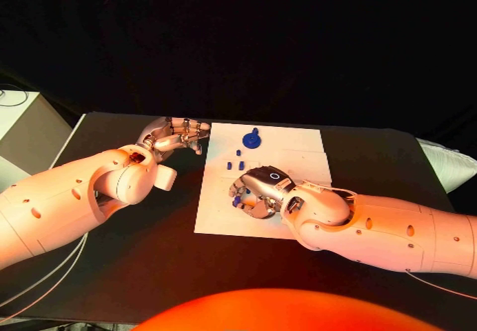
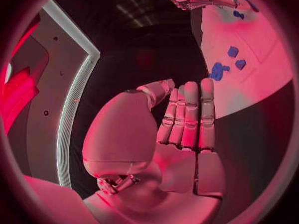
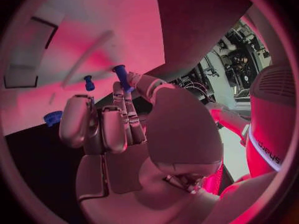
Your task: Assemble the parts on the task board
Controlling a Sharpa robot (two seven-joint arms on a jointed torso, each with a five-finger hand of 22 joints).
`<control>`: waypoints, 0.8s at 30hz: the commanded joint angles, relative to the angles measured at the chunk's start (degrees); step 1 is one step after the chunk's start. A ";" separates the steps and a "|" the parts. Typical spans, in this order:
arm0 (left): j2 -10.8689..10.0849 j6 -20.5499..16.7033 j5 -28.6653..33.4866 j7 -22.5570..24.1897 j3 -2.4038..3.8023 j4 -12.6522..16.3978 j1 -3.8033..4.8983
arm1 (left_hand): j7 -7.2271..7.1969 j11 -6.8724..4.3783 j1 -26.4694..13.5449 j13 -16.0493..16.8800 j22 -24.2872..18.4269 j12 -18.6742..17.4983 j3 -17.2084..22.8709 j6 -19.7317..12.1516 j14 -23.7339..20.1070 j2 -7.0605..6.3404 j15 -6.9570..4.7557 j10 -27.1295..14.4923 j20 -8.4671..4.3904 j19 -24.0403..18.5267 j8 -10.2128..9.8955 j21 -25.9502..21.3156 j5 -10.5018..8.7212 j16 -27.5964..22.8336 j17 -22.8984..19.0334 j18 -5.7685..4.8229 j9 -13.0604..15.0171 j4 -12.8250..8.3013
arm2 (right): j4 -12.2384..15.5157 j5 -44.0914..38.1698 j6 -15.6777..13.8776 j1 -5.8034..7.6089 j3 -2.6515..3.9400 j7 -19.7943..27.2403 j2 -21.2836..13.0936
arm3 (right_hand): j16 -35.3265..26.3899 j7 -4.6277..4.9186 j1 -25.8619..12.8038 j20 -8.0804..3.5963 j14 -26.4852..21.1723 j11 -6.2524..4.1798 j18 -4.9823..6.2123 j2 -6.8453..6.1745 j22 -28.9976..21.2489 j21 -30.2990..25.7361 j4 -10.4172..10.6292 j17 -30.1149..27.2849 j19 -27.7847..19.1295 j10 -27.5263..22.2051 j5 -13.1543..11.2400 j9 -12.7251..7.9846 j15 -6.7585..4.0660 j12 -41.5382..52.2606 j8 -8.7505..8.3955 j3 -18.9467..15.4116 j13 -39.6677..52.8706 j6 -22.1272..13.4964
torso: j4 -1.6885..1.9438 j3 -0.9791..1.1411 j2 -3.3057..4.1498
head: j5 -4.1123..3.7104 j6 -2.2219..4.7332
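Left hand (image 1: 177, 135) held idle above the black table (image 1: 129, 241) just off the far left corner of the white board (image 1: 224, 217), fingers straight and side by side, nothing held. On the board: round blue part (image 1: 252, 140) near the far edge, small blue pegs (image 1: 236, 164) nearer the middle. Right hand (image 1: 260, 192) hovering low over the board's near half, blue peg (image 3: 121, 76) pinched at the fingertips, other fingers curled; judged mid-placement, next move calling for upright alignment over its socket, which cannot be made out.
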 commanded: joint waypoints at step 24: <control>0.19 0.80 0.29 0.07 0.03 -0.23 -0.01 | 0.15 -0.08 0.02 -0.06 -0.06 -0.10 -0.29 -0.37 0.21 0.55 0.07 -0.39 0.03 0.51 0.39 -0.21 0.02 -0.31 -0.06 0.82 -0.06 0.13 | 4.50 6.79 -7.86 0.25 0.35 2.77 -5.84 | -1.48 -0.18 12.89 1.73 -0.25 1.67 2.02 3.05 -4.65 -12.04 14.63 -4.39 -0.50 -13.07 3.25 -4.29 1.74 5.69 -1.89 -32.01 -0.16 -7.87 | 0.01 -0.12 -0.13 | -1.46 0.37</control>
